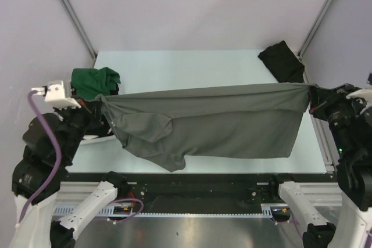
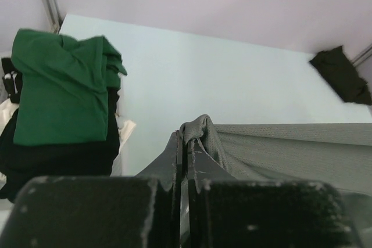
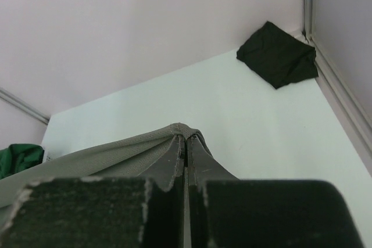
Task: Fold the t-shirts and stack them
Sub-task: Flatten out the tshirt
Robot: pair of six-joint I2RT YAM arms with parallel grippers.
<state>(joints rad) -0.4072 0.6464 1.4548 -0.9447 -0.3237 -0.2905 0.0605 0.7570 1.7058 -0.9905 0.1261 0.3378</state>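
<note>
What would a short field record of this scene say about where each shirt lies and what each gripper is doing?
Held item: dark charcoal grey cloth t-shirt, top edge stretched between both grippers, lower part hanging loose
Left gripper: shut on the grey shirt's left end
Right gripper: shut on its right end
Green cloth t-shirt: crumpled at the far left edge of the pale table
Black cloth t-shirt: folded flat in the far right corner
Stack: only the black shirt so far
</note>
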